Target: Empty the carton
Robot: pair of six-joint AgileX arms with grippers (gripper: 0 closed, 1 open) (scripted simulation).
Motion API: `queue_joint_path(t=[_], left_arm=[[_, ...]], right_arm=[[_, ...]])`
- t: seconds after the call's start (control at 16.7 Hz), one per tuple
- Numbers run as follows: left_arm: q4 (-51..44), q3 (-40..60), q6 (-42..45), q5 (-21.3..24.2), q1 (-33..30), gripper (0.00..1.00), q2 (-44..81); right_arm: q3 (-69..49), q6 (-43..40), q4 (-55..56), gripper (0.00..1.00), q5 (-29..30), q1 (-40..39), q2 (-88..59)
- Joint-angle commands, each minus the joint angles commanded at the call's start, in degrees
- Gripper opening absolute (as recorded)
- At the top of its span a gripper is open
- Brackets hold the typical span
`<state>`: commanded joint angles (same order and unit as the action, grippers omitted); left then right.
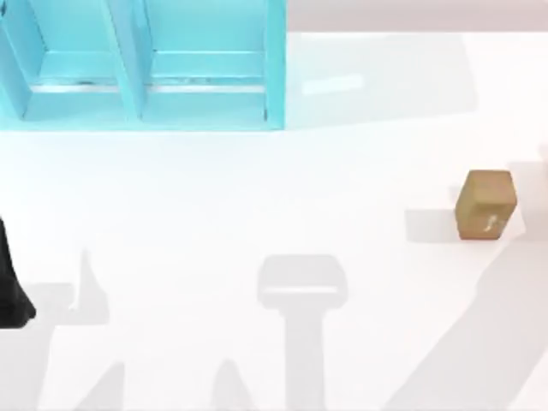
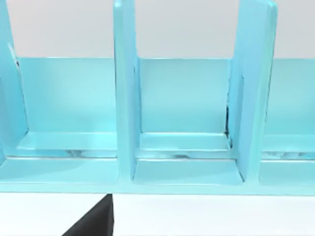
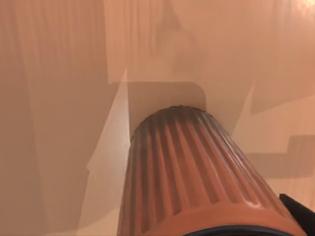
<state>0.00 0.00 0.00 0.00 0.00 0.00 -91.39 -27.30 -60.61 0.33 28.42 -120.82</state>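
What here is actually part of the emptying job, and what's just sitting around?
Part of the job:
- brown carton, at the table's right side
- ribbed cylinder, close under the right wrist camera

Just there:
- blue rack with dividers, at the table's far left
- left arm, parked at the left edge
- white table

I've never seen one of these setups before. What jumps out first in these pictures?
A bright turquoise rack with upright dividers stands at the table's far left. A small brown carton sits alone near the right edge of the white table. In the right wrist view, a ribbed cylinder looms very close.
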Motion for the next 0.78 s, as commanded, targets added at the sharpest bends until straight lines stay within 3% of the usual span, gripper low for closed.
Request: queue_joint_path(t=[0.3,0.78], left_arm=[[0.0,0.0,0.0,0.0,0.0,1.0,0.0],[0.0,0.0,0.0,0.0,0.0,1.0,0.0]], right_arm=[[-4.1,1.2,-3.5,0.0,0.6,-1.0,3.7],[-27.0,1.6,-22.3,0.0,1.8,0.0,6.5]])
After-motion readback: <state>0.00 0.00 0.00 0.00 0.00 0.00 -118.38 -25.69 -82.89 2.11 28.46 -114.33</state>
